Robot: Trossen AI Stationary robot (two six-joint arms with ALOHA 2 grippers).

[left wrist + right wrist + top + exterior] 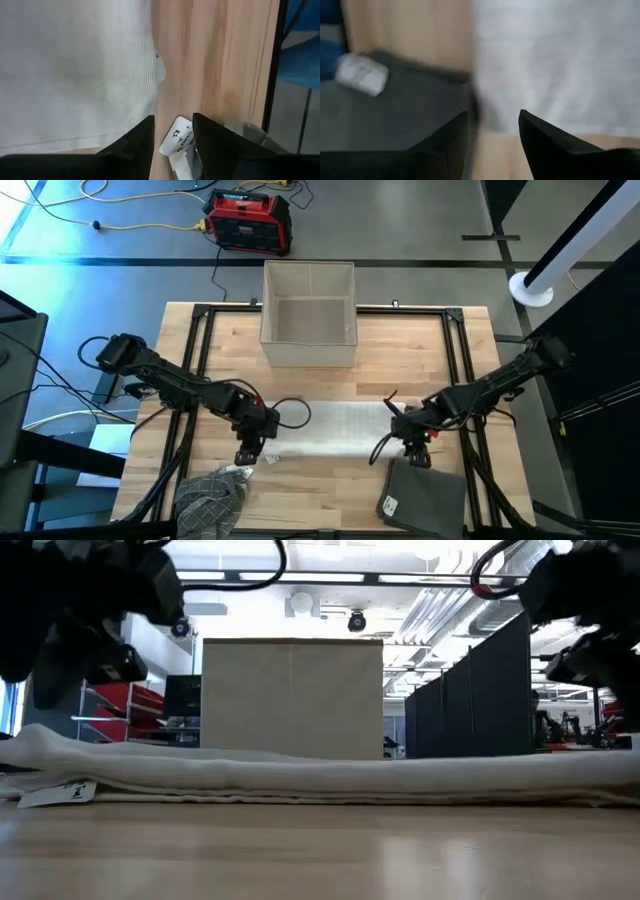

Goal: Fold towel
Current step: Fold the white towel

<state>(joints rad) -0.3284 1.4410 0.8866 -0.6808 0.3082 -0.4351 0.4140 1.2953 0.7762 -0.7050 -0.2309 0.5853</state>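
Across the middle of the table (330,480) the white towel (330,430) lies as a long flat band, already doubled over once, with the box (309,314) behind it. The left gripper (248,452) hangs over the band's left front corner and the right gripper (414,451) over its right front corner. In both wrist views the fingers stand apart with nothing held between them, so each gripper has let go of the cloth.

The towel looks soft, light and limp. It would probably sag from any grip and slide easily on the smooth wood. Its ribbed weave should give the fingers some bite. The two short ends, pinched at their corners through both layers, seem the sensible places to take hold for another fold.

From table height only the near edge of the towel (330,780) shows, so the lie of the layers behind it cannot be judged. A small white tag (177,140) sits just beside the left end; its writing is too small to read. Beside the right end lies a dark grey cloth (425,495), and a checked cloth (210,498) sits near the left front, cut off by the picture's edge. The right wrist view is blurred.
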